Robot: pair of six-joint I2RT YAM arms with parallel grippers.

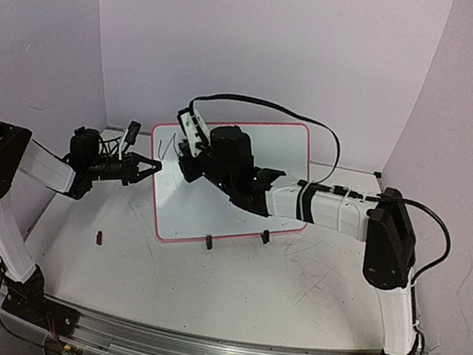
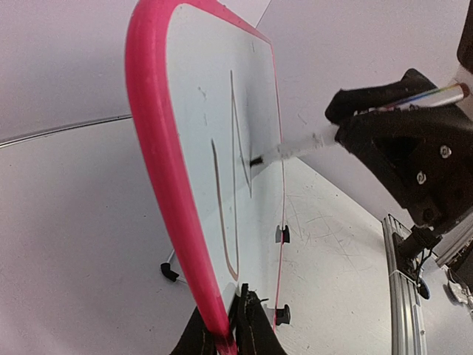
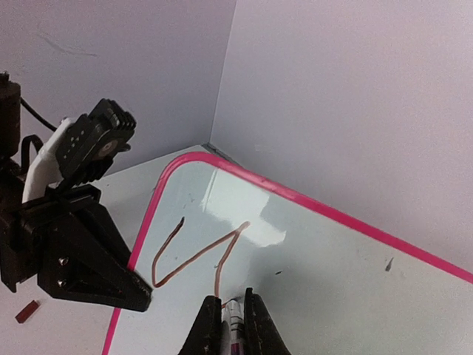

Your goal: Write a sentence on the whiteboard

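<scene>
The whiteboard (image 1: 191,211) stands tilted on two black clip feet (image 1: 207,242) at the table's middle. My left gripper (image 1: 153,167) is shut on its pink left edge, which sits between the fingers in the left wrist view (image 2: 225,319). My right gripper (image 1: 186,164) is shut on a white marker (image 3: 233,316) with its tip on the board (image 2: 255,160). Of the sentence, only the first reddish-brown zigzag strokes (image 3: 199,255) show, near the board's upper left corner. They also show in the left wrist view (image 2: 222,200).
A small dark red piece (image 1: 100,238) lies on the scratched grey tabletop left of the board, and shows in the right wrist view (image 3: 27,311). White walls stand close behind and at both sides. A metal rail (image 1: 209,353) runs along the near edge.
</scene>
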